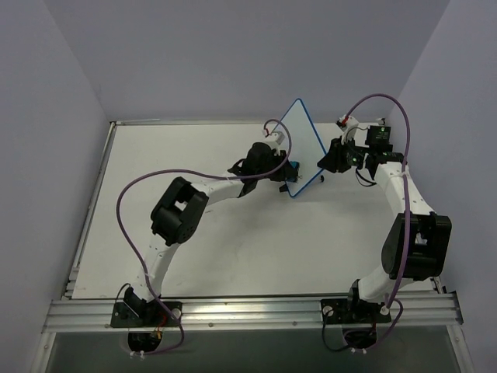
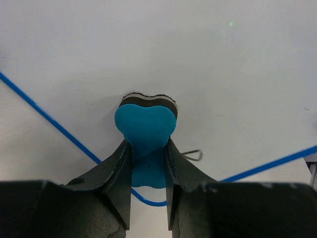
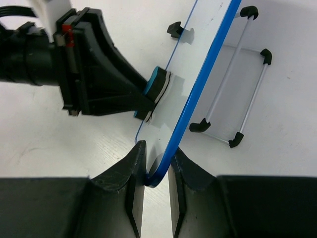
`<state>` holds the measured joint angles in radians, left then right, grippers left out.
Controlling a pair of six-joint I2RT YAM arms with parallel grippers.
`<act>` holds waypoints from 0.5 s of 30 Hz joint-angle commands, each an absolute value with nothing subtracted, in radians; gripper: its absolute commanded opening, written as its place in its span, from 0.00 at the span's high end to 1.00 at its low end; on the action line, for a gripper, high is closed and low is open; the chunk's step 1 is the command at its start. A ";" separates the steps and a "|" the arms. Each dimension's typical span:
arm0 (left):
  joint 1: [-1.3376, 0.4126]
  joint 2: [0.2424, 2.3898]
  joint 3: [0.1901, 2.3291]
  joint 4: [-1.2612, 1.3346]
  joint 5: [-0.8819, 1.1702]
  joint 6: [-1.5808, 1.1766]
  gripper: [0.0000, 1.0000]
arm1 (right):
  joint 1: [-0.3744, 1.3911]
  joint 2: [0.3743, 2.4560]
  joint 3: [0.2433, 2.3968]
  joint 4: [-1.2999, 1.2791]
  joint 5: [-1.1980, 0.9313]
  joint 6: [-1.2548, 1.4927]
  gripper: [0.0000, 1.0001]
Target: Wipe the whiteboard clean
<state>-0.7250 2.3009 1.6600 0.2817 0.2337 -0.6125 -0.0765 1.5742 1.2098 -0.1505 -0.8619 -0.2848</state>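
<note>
The whiteboard [image 1: 304, 144], white with a blue frame, stands tilted on its edge at the back middle of the table. My right gripper [image 1: 330, 159] is shut on its right corner, and the blue frame [image 3: 203, 84] sits between my closed jaws [image 3: 155, 176]. My left gripper [image 1: 289, 172] is shut on the blue eraser [image 2: 146, 131] and presses its felt face flat against the board surface [image 2: 198, 59]. The eraser [image 3: 157, 87] and the left gripper [image 3: 99, 84] also show in the right wrist view. A small black pen loop [image 2: 192, 155] remains on the board beside the eraser.
Two thin metal rods with black end caps [image 3: 237, 94] lie on the table just behind the board. The white table [image 1: 233, 249] is bounded by grey walls at the back and sides and a metal rail [image 1: 248, 311] at the front.
</note>
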 commanded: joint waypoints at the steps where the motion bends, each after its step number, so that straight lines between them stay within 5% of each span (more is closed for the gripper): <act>1: -0.900 2.250 1.629 0.373 0.379 -0.621 0.98 | -0.029 1.580 1.209 -0.202 -0.917 -0.359 1.00; 15: -0.876 2.255 1.600 0.348 0.261 -0.682 0.98 | -0.025 1.574 1.206 -0.204 -0.914 -0.359 1.00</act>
<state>-0.8536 2.2311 1.6066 0.3626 0.2413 -0.6437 -0.0818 1.5745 1.2098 -0.1528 -0.7776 -0.3305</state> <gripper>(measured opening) 0.329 0.161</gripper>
